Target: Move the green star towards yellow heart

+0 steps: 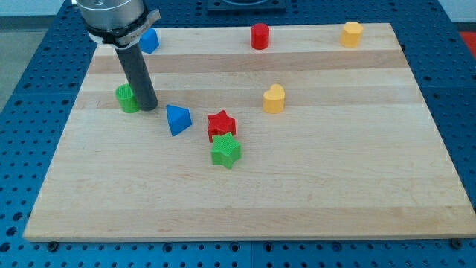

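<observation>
The green star lies near the middle of the wooden board, touching the red star just above it. The yellow heart sits up and to the right of both stars. My tip is at the view's left, far from the green star, right beside a green round block. A blue triangular block lies between my tip and the stars.
A blue block sits at the top left, partly behind the arm. A red cylinder is at the top centre. A yellow block is at the top right. The board's edges border a blue perforated table.
</observation>
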Available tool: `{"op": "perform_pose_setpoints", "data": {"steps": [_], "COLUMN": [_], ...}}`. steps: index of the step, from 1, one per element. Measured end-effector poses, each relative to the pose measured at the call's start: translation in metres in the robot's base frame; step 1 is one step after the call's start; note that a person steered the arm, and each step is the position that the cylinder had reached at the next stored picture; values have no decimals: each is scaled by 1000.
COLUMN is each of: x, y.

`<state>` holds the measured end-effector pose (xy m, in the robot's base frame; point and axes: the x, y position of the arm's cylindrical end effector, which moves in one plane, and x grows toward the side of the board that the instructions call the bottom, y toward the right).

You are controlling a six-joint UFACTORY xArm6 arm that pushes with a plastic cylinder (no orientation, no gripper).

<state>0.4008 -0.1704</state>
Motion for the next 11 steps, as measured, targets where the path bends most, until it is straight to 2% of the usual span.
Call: {"op": "perform_pose_setpoints", "data": {"steps": [2, 6, 9, 11], "x": [8, 91, 120, 120], "y": [4, 28, 151, 218]}}
